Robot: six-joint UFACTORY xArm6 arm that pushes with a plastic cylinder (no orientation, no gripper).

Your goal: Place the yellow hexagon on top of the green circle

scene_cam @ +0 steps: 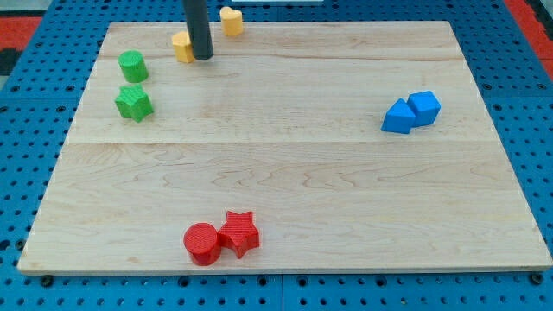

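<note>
**Rod tip beside a yellow block at the far edge of the board**

No brand, label or writing can be read anywhere in the view. The arm carries no gripper, so nothing opens or closes and nothing is held — its straight dark rod comes down from the top, and my tip (203, 57) rests on the pale wooden board (285, 173), touching the right side of a yellow block (181, 47) whose shape the rod partly hides. A second yellow block (231, 20), which looks heart-shaped, sits just right of the rod at the far edge, apart from it. The green circular block (131, 66) lies to the left of my tip, with a green star block (134, 103) just nearer. At the right, a blue triangular block (398, 117) touches a blue cube-like block (424, 107). Near the front edge, a red cylinder (202, 243) touches a red star (239, 233).
</note>
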